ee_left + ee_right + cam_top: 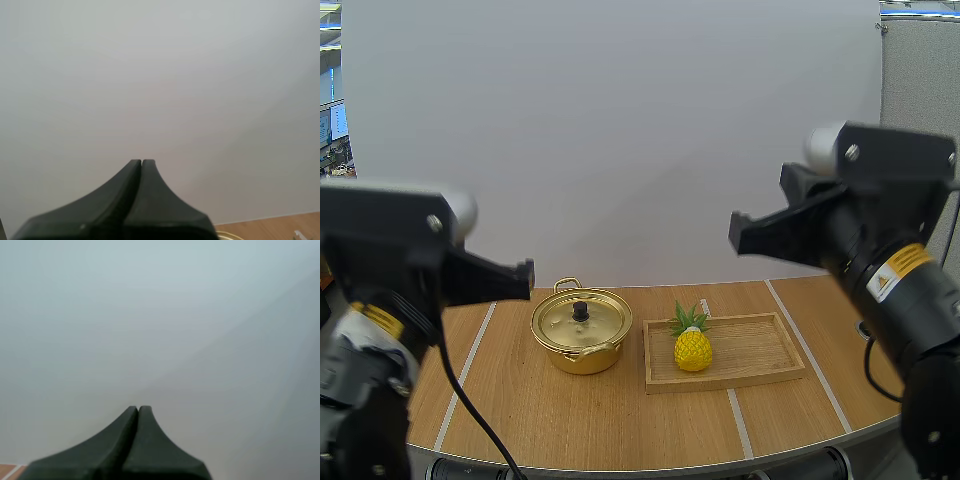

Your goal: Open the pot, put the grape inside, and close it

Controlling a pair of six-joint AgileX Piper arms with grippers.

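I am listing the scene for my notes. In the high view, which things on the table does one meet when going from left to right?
pot with its lid on → pineapple, standing in the left half of the wooden tray → the bare right part of that tray

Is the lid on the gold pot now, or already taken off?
On: the lid sits flat on the pot, with its black knob pointing up and no gap showing.

Right arm carrying yellow sticker with dark mark, perhaps warning sign; lettering not resolving. Left arm showing yellow band, nothing reading on it. No legible text elsewhere.
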